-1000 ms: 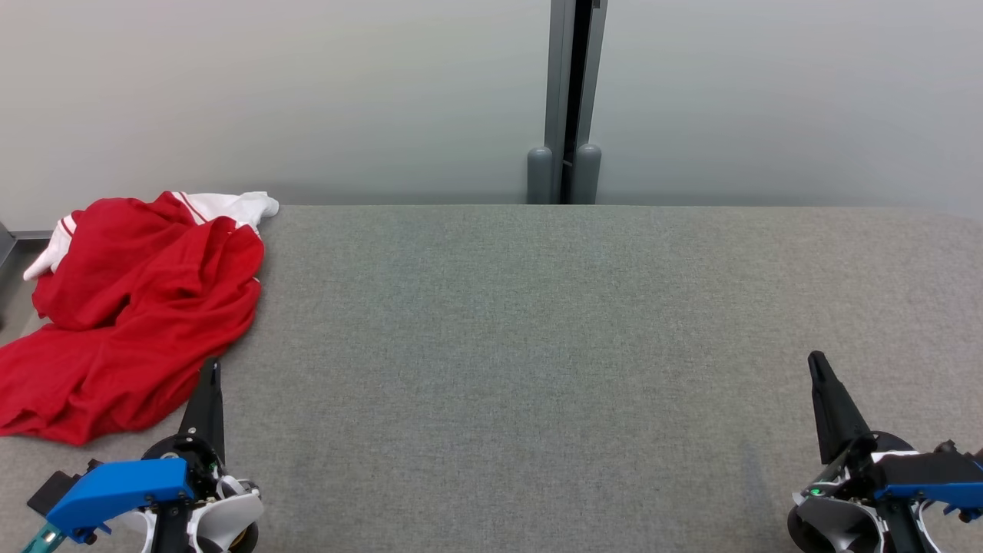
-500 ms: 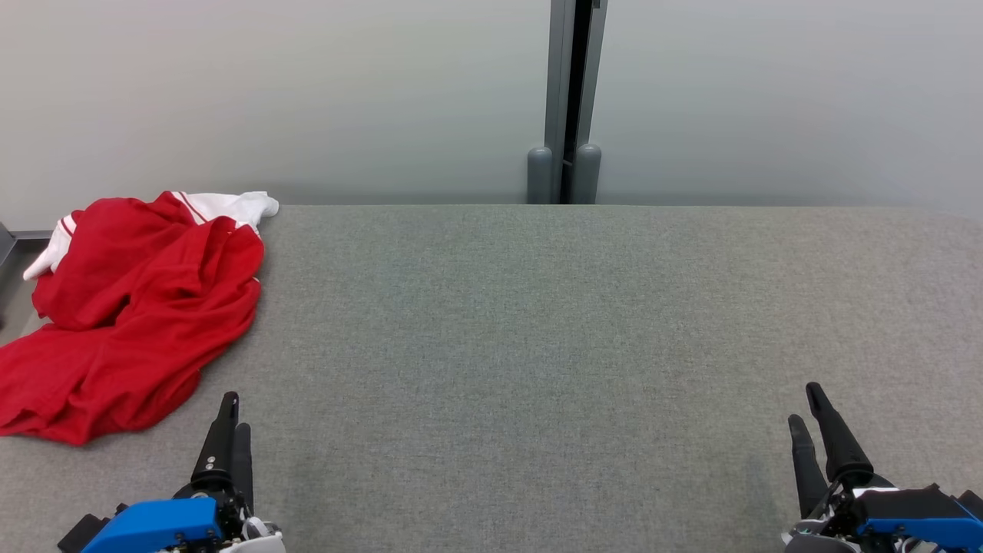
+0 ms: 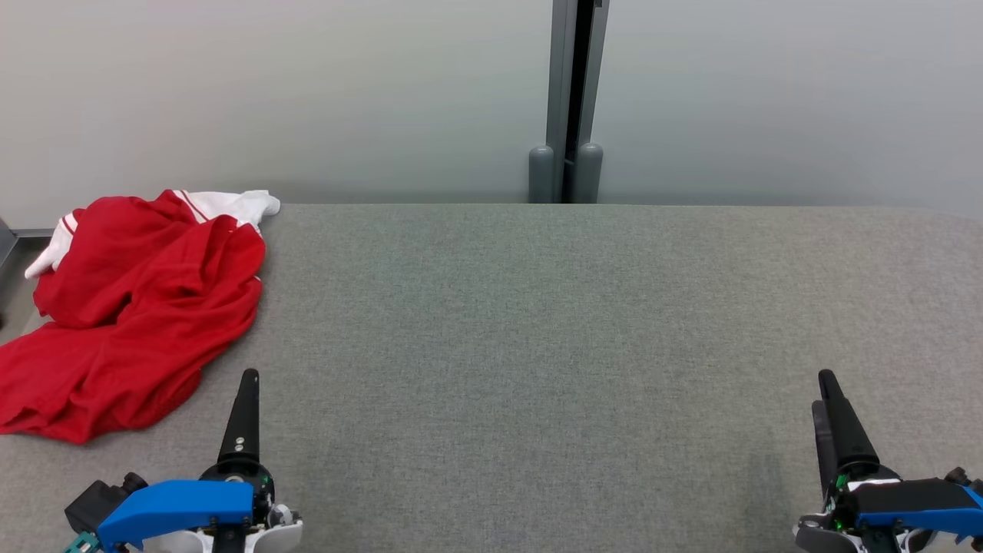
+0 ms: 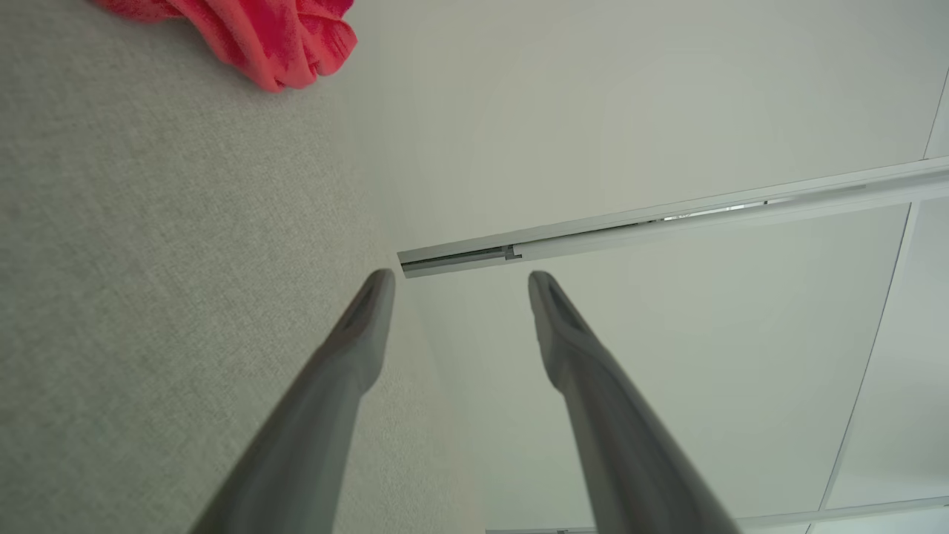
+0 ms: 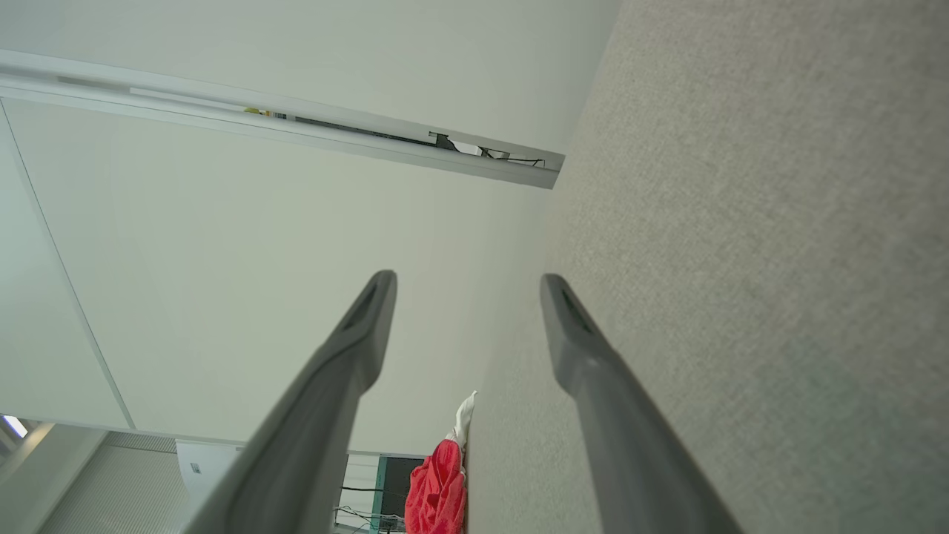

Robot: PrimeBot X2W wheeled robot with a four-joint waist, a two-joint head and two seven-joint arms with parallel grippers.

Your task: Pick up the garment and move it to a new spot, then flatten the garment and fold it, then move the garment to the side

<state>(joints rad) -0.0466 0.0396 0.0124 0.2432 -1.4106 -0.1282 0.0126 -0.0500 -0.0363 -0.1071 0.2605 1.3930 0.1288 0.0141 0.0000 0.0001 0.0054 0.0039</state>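
From the head view, the red garment (image 3: 130,315), a jersey-like top with white striped trim, lies crumpled at the far left corner of the grey table (image 3: 537,322), and its left part seems to spill over the table's edge. It looks soft, light and limp. I'd expect it to sag and trail rather than lift as one piece, so a pinch on a doubled fold or on the thicker trim would likely hold better than one on a single loose layer. The left gripper (image 3: 247,380) hovers at the near left, close to the garment's near hem but not touching it. The right gripper (image 3: 822,390) sits at the near right, well apart from the cloth. Compared with a second ago, the garment lies just as it did. The left gripper's tip has shifted rightward, away from the hem, and the right gripper's dark fingers, then closed to one point, now show a gap.

In the left wrist view, that gripper's fingers (image 4: 356,348) stand plainly apart with nothing between them, and a lobe of the red cloth shows at the upper left, well ahead.

In the right wrist view, its fingers (image 5: 356,341) are likewise spread and empty above the table, with the garment small and far off at the table's end
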